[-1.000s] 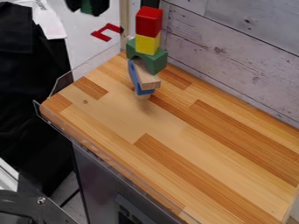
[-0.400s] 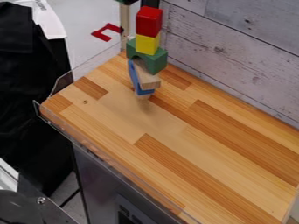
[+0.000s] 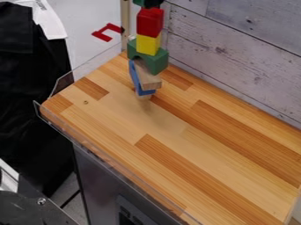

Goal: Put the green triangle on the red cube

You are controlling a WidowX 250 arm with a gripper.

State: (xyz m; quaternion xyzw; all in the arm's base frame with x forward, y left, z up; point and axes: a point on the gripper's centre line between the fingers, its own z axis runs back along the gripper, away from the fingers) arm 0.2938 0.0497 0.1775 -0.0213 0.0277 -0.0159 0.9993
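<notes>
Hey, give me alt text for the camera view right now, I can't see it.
Black gripper and green block at the top edge, over a red cube. Stacked under the cube on a wooden counter: yellow block, green arch, wood piece and blue piece.

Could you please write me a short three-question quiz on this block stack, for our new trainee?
1. Fill in the missing colour: under the green arch, beside the wooden block, is a ____ piece.
2. True or false: the green triangle lies flat on the wooden counter, well away from the stack.
3. Which one is directly beneath the red cube?
A) green arch
B) wooden block
C) yellow cube

Key: 1. blue; 2. false; 3. C
</notes>
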